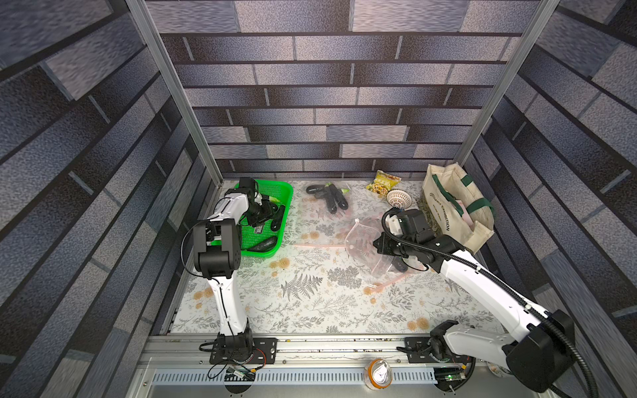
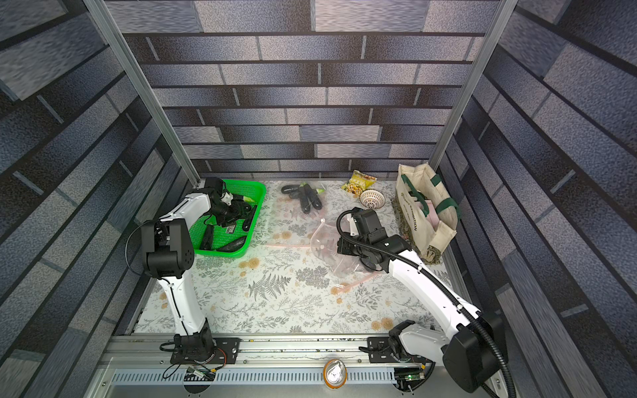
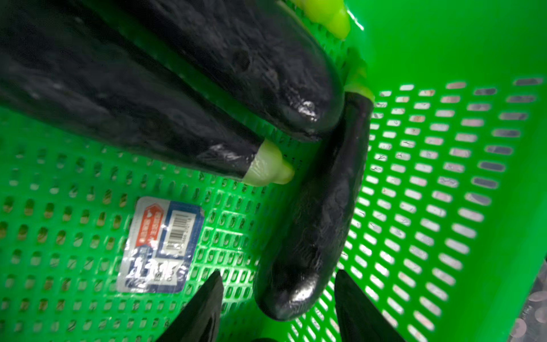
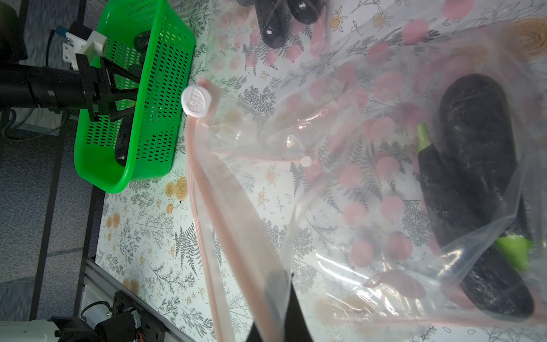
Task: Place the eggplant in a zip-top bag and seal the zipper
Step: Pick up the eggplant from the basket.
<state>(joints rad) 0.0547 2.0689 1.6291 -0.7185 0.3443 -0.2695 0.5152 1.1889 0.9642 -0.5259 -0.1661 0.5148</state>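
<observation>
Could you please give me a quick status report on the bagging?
Left gripper open, straddling an eggplant in the green basket. Right gripper shut on the zip-top bag rim; bag unsealed, bagged eggplants inside. Neighbouring eggplants crowd the pick.

The basket [image 1: 286,203] is bright green, with a blue, red and white label [image 3: 159,245] on its floor. The eggplants [image 3: 319,213] inside the basket are black-purple with pale green caps. The tablecloth [image 1: 310,293] under the basket is white with grey ferns and orange flowers. Beside the basket, the zip-top bag [image 4: 325,148] is clear with pink dots, a pink zipper strip and a white slider [image 4: 196,101].
</observation>
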